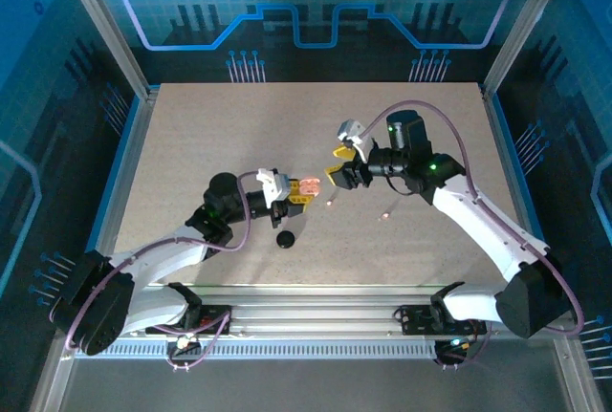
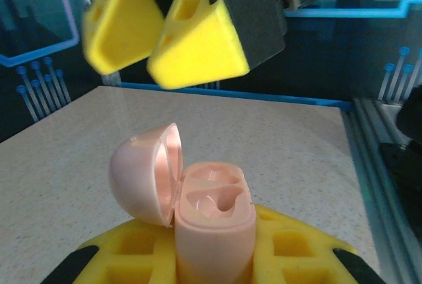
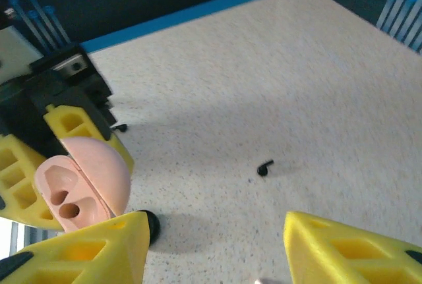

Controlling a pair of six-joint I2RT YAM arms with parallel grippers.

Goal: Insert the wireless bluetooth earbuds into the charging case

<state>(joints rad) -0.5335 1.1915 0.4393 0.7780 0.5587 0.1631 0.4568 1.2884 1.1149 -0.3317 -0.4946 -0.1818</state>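
Above the speckled beige worktop (image 1: 191, 144), near its middle, an open pale-pink rounded plastic charging case (image 2: 214, 225) is clamped by the left gripper (image 1: 300, 192). The right gripper (image 3: 217, 231) is held open nearby, holding nothing. A tiny black earbud (image 3: 265, 167) lies apart from the case.

The overhead camera looks down from far above the open pink rounded plastic case (image 1: 309, 185); both wrist cameras (very close) face it from opposite sides.

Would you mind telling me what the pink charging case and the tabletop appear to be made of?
The pink charging case looks like smooth moulded plastic with a satin sheen: soft highlights on its open lid. The tabletop looks like speckled stone or laminate, matte; which of the two is unclear.
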